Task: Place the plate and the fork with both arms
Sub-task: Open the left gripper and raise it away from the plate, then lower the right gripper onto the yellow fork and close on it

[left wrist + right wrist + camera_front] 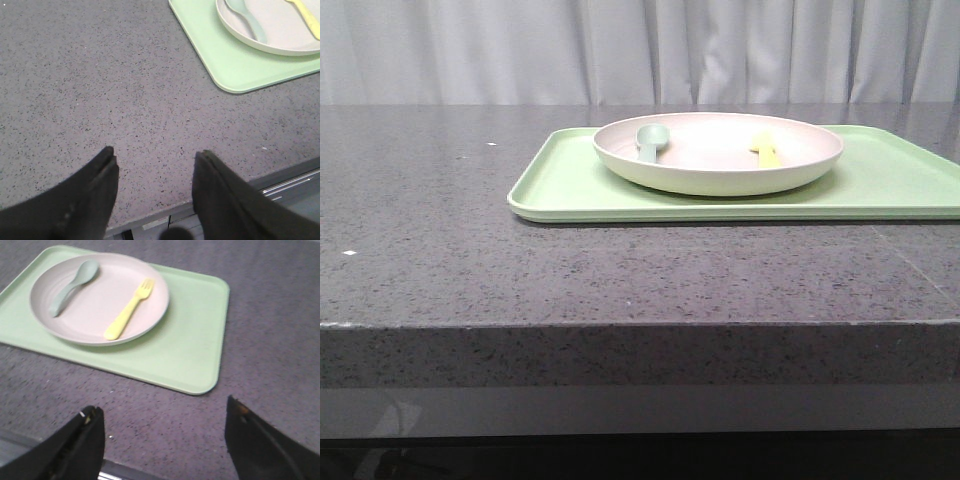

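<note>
The cream plate (718, 152) sits on the light-green tray (570, 185) at the back right of the table. It also shows in the left wrist view (280, 30) and in the right wrist view (95, 305). The pale-yellow fork (766, 150) lies in the plate's right half (129, 316), and its handle shows in the left wrist view (307, 17). My left gripper (156, 162) is open and empty over the table's front edge, left of the tray. My right gripper (162, 412) is open and empty over the front edge, near the tray's right end. Neither gripper shows in the front view.
A grey-green spoon (650, 140) lies in the plate's left half (72, 285) (247, 20). The tray (195, 340) (235, 65) rests on the speckled grey counter (470, 260). The counter's front edge (620, 325) drops off below both grippers. A white curtain (620, 50) hangs behind.
</note>
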Motion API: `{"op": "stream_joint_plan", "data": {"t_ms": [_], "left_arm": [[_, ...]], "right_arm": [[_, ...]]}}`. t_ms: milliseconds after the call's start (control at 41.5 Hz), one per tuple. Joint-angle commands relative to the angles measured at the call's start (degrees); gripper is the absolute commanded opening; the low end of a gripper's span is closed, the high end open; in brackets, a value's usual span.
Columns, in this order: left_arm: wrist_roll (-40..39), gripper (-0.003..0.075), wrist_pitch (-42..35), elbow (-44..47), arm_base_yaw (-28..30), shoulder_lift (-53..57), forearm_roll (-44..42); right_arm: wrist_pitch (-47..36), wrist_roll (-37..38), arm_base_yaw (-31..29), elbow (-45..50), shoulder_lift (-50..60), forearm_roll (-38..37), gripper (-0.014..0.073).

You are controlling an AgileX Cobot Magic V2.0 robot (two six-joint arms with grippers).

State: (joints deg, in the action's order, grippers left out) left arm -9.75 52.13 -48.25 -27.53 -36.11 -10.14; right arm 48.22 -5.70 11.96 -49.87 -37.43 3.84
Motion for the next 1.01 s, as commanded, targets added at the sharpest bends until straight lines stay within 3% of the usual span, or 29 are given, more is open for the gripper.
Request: {"op": "stream_joint_plan", "data": {"t_ms": [0,72,193,265,578,987], "left_arm": [[0.1,0.0347,-3.8,-1.4,-0.5,-0.2,0.0],[0.1,0.0347,-3.8,-1.4,-0.5,-0.2,0.0],[0.1,0.0347,-3.8,-1.4,-0.5,-0.2,0.0],[0.1,0.0347,-3.8,-1.4,-0.5,-0.2,0.0],[0.1,0.0347,-3.8,-1.4,-0.5,-0.2,0.0],[0.1,0.0347,-3.8,-1.4,-0.5,-0.2,0.0]], "right_arm": [[-0.1,-2.2,4.6,-5.1,-5.2,0.7,0.0517],[1.3,-2.2,6.7,-7.2,-8.6,0.6,0.0467],[2.5,-2.2,7.8,-10.6,-14.4,0.6,0.03],[2.5,-2.2,7.8,-12.3,-17.6,0.6,0.0257],[6.1,6.3,7.6,-23.0,-32.9,0.8,0.0261],[11.9,5.3,7.7,-39.2,-49.5,0.6,0.0261]]}}
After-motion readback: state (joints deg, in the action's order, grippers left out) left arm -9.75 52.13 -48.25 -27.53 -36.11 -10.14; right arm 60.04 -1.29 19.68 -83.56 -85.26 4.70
